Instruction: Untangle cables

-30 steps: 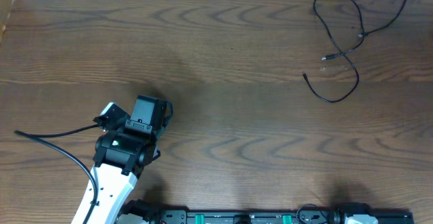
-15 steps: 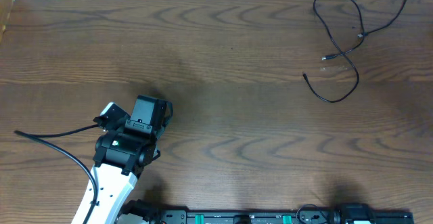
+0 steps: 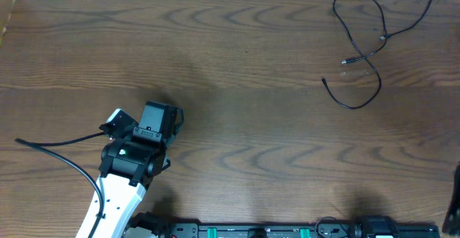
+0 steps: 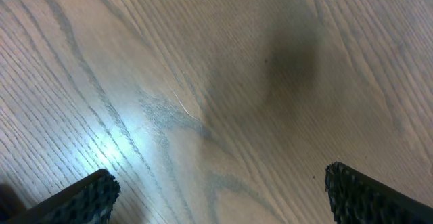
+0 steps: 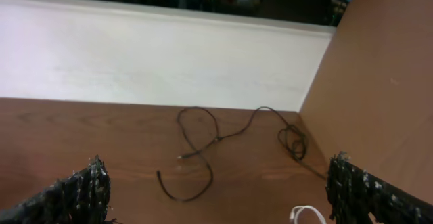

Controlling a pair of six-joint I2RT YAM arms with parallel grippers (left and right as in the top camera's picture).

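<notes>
From overhead I see the table filling the frame, wood grain all over. The left arm reaches in from the table's near edge, left of centre. Of the right arm only a dark sliver shows, at the table's near right corner.

The left gripper is something the overhead view shows only as a black block. Its own camera shows the two fingers spread to the frame's sides with bare table between them and nothing held. The right gripper does not show from overhead. Its own camera shows the jaws just as wide and empty, looking along the table toward its far right corner.

The black cable lies at that far right corner, looped over itself, well apart from both grippers. The right wrist view adds what overhead cuts off: the cable runs on to a small coil by a brown side panel. A bit of white cable lies nearer the camera.
</notes>
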